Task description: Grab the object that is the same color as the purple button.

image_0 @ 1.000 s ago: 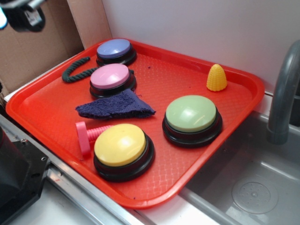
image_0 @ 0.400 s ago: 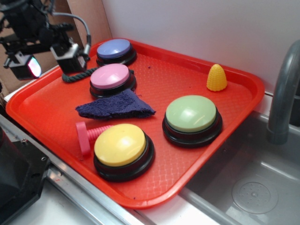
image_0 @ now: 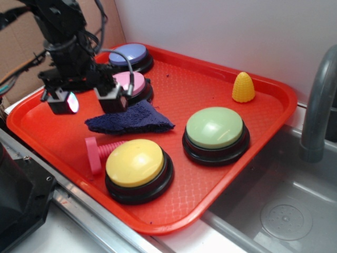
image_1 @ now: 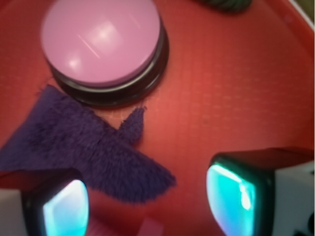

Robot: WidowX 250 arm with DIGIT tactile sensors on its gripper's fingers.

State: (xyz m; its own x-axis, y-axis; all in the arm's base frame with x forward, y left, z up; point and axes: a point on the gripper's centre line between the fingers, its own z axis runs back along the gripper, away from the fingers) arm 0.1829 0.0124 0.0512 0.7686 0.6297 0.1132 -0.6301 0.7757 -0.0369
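Red plastic fills most of your exterior view: the tray [image_0: 221, 100] sits tilted beside a grey sink [image_0: 284, 211] with a faucet [image_0: 318, 105] at the right edge. Your gripper [image_0: 87, 101] hangs over the tray's left side with its fingers spread wide, nothing between them, the right-hand pad [image_0: 111, 99] just above the left end of the purple cloth [image_0: 131, 120]. That cloth lies flat near the tray's middle, between the pink button [image_0: 131, 84] behind it and the yellow button [image_0: 137, 163] in front. The purple button [image_0: 129, 54] stands at the far corner, partly hidden by the arm. You can also see a green button [image_0: 215, 129] to the right, a yellow corn-shaped toy [image_0: 243, 87] farther back, and a pink plastic screw [image_0: 100, 152] touching the yellow button's left side. In the wrist view, the purple cloth [image_1: 83, 147] spreads across the lower left, fuzzy and roughly triangular, its upper edge touching the black base of the pink button [image_1: 101, 39]. The two pads [image_1: 236, 194] glow teal at the bottom corners, well apart, one over the cloth and the other over bare tray [image_1: 231, 88]. A scrap of dark green rope [image_1: 226, 4] shows at the top edge.
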